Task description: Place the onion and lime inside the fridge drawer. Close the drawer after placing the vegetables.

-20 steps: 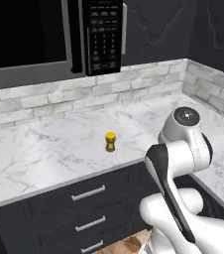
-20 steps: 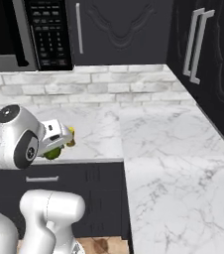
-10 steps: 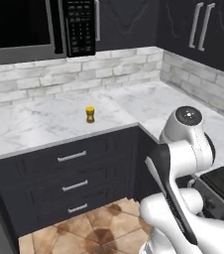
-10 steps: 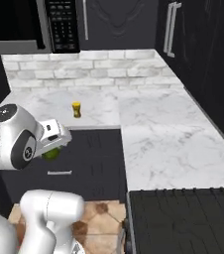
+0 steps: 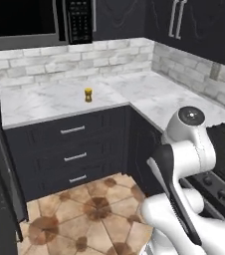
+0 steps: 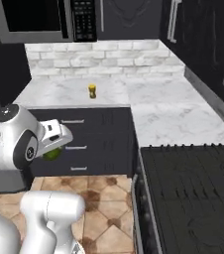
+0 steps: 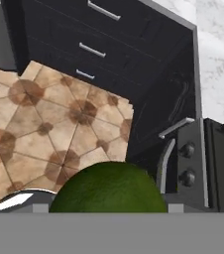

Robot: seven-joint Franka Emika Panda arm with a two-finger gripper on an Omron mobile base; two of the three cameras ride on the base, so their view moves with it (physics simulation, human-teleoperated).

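Beneath the pincer's lime (image 7: 109,188): tiled floor (image 7: 39,124), dark cabinet drawers (image 7: 91,49).

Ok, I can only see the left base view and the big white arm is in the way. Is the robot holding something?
Observer: Yes. In the right base view the gripper is shut on the lime, a dark green lump tucked under the hand.
Operator: Which way is the hand looking?
Observer: Downward. The hand view looks past the lime onto the tiled floor, with the dark drawers beyond it.
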